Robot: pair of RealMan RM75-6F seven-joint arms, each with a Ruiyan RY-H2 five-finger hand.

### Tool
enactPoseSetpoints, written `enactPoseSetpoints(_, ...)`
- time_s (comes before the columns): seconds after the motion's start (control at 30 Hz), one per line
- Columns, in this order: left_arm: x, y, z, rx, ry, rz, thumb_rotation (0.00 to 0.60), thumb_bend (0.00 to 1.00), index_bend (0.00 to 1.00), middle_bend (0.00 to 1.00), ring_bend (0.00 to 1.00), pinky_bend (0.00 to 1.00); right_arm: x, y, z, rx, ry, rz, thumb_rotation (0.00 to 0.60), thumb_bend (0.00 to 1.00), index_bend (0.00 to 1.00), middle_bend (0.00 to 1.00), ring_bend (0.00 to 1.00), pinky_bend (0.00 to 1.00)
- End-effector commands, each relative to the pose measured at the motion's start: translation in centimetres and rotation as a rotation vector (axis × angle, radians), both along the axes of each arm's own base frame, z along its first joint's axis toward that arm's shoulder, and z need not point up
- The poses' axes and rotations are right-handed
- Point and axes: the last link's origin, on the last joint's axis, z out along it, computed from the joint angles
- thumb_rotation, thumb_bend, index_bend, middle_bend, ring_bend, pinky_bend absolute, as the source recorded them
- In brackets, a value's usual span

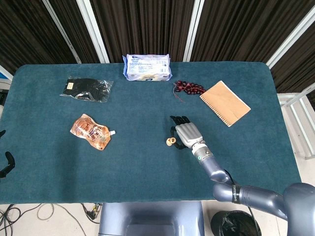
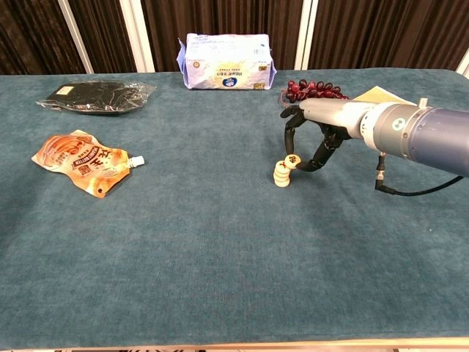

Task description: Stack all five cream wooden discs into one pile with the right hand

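A short pile of cream wooden discs [image 2: 281, 176] stands on the teal table [image 2: 220, 257], right of its middle; from above the pile [image 1: 170, 142] sits just left of my right hand [image 1: 187, 135]. One more cream disc [image 2: 292, 160] with a dark mark hangs tilted over the pile's right top edge. My right hand [image 2: 316, 136] arches over it, fingers pointing down, and pinches this disc between a fingertip and the thumb. Only dark fingertips of my left hand [image 1: 5, 164] show at the table's left edge.
An orange spouted pouch [image 2: 84, 163] lies at the left and a black packet [image 2: 95, 95] behind it. A white-blue tissue pack [image 2: 223, 61] lies at the back. Dark red grapes [image 2: 314, 90] and a tan notebook [image 2: 401, 110] lie behind the right hand.
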Motion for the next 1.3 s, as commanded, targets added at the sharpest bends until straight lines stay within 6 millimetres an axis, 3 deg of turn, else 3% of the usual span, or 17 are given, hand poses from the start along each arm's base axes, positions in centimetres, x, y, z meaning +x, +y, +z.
enactPoseSetpoints(0.03,0.05,0.0,-0.06,-0.002,0.003,-0.003,0.6,0.62,0.15,0.0,0.0,0.0,0.03,0.02,-0.01,0.001,-0.005,-0.002,0.6,0.41,0.54,0.0,0.0,0.0)
enactPoseSetpoints(0.97,0.03,0.06,-0.01,0.0,0.001,0.001,0.6,0.62,0.15,0.0,0.0,0.0,0.73,-0.01,-0.73,0.01,-0.011,0.008,0.6,0.41,0.54,0.0,0.0,0.0)
enactPoseSetpoints(1.3,0.01,0.07,-0.01,0.001,-0.001,0.002,0.6,0.62,0.15,0.0,0.0,0.0,0.95,0.0,-0.67,0.011,-0.008,0.014,0.6,0.41,0.49,0.0,0.0,0.0)
